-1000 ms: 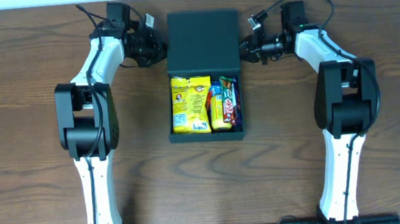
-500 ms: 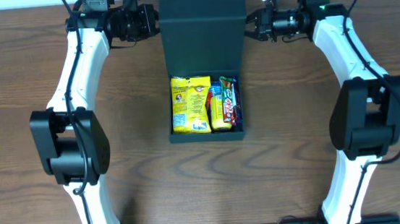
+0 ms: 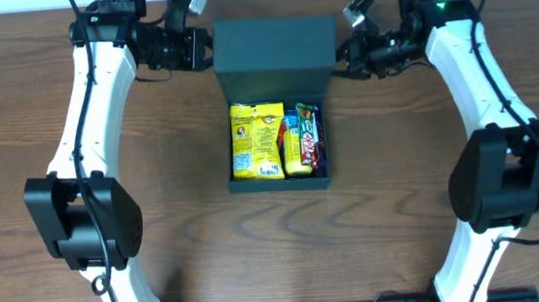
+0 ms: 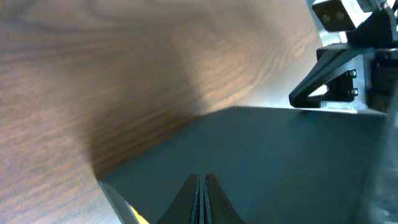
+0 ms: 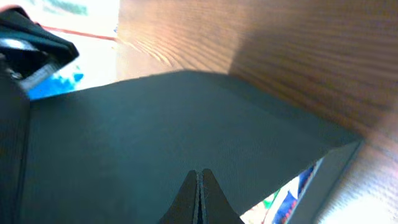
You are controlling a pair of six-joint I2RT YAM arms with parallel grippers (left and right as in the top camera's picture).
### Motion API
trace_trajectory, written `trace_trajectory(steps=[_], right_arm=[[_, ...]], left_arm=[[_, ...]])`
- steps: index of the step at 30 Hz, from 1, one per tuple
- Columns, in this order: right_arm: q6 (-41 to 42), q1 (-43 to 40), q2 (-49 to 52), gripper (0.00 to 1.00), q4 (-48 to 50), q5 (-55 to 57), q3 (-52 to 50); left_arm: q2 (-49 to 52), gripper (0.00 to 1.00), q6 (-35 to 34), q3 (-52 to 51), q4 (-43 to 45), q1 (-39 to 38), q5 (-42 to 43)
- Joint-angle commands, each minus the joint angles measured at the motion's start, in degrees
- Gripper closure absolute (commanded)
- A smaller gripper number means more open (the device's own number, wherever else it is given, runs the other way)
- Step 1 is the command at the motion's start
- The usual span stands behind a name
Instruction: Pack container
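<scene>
Overhead: container (image 3: 280,182) sits at centre of bench (image 3: 403,219), snack packets (image 3: 259,140) inside, flap lid (image 3: 273,45) raised. Left fingers (image 4: 191,202) and right fingers (image 5: 193,200) are pressed shut, gripping nothing, tips against the lid's opposite sides. Judged to be swinging it up and over to close the container.
</scene>
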Motion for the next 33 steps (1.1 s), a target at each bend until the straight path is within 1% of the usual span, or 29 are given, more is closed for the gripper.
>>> trace_trajectory(steps=[1, 4, 8, 10, 17, 20, 23, 26, 30, 33], right_arm=[[-3.4, 0.3, -1.8, 0.98, -1.6, 3.6, 0.5], [-4.1, 0.3, -2.0, 0.98, -3.4, 4.7, 0.5], [-4.1, 0.3, -2.7, 0.98, -4.4, 9.8, 0.5], [-4.0, 0.2, -4.0, 0.98, -4.6, 12.7, 0.5], [-3.9, 0.2, -10.2, 0.98, -4.8, 25.6, 0.5], [-4.2, 0.2, -13.2, 0.99, -4.4, 30.4, 0.5], [-7.3, 0.2, -15.5, 0.98, -3.7, 31.5, 0.5], [-7.5, 0.2, -16.8, 0.98, -3.6, 31.5, 0.5], [-10.5, 0.2, -18.9, 0.98, -10.9, 31.7, 0.5], [-11.2, 0.2, -21.1, 0.98, -15.3, 31.7, 0.3]], left_arm=[[-1.2, 0.94, 4.0, 1.1, -2.2, 0.0, -2.4], [-1.2, 0.94, 5.9, 1.1, -5.1, 0.0, -3.7], [-1.2, 0.94, 5.8, 1.1, -5.4, 0.0, -4.0], [-1.4, 0.94, 5.8, 1.1, -5.7, 0.0, -5.7], [-2.6, 0.94, 0.9, 1.1, -6.4, 0.0, -10.6], [-4.8, 0.94, -1.9, 1.1, -6.8, 0.0, -15.5], [-7.4, 0.94, -2.6, 1.1, -7.7, 0.0, -17.7], [-9.7, 0.94, -2.8, 1.1, -11.1, 0.0, -17.7], [-13.2, 0.94, -2.8, 1.0, -18.1, -0.3, -19.8], [-16.7, 0.94, -2.8, -0.5, -19.0, -1.6, -22.4]])
